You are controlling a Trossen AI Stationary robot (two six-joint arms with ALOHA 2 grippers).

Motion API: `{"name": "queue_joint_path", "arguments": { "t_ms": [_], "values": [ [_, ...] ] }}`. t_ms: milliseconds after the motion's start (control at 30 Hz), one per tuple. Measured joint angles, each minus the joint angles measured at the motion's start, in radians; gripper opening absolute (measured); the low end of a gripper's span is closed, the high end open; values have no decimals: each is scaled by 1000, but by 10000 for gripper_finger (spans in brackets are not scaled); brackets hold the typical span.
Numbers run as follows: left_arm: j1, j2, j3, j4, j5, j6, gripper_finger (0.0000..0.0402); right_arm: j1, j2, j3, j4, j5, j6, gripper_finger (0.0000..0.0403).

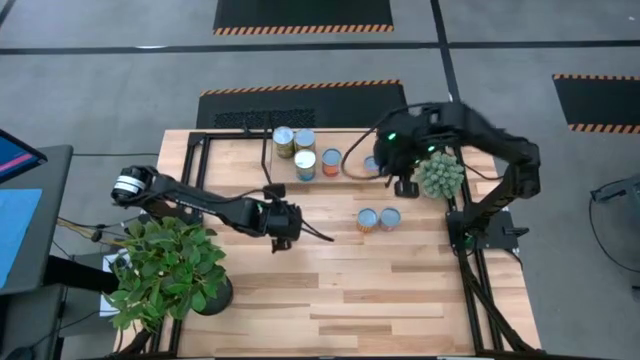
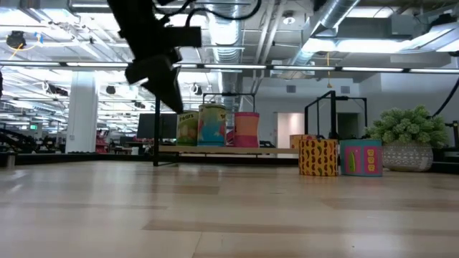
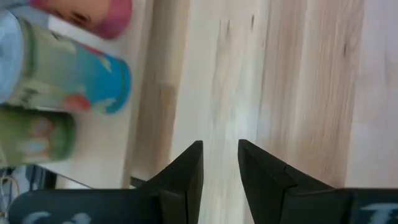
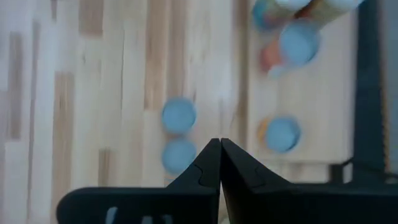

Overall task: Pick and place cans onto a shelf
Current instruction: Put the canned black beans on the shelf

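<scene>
Two loose cans [image 1: 377, 219] stand on the desk [image 1: 400, 290]. Left claw [image 1: 282, 238] hovers narrowly parted, empty. Right claw [image 1: 403, 187], closed and empty, partly hides one shelf [image 1: 352, 172] can; four others [image 1: 303, 154] show.

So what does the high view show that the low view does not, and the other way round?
Only the high view: the right gripper near the shelf end, the leafy plant, and the cans from their round tops. Only the low view: the cans' side labels and the room behind. Both: the left gripper, two cans off the shelf, and the small potted plant.
</scene>
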Motion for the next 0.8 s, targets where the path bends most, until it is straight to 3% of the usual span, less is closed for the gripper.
{"name": "queue_joint_path", "arguments": {
  "t_ms": [167, 333, 600, 800],
  "values": [
    [-27, -13, -120, 21, 20, -20, 93, 6, 1, -264, 23, 5, 67, 31],
    [-33, -91, -242, 123, 17, -12, 93, 70, 2, -478, 175, 12, 125, 25],
    [11, -285, -538, 552, 54, 42, 93, 169, 2, -641, 389, 44, 182, 22],
    [27, -393, -600, 597, 57, -4, 93, 168, 2, -708, 566, 77, 171, 31]
  ]
}}
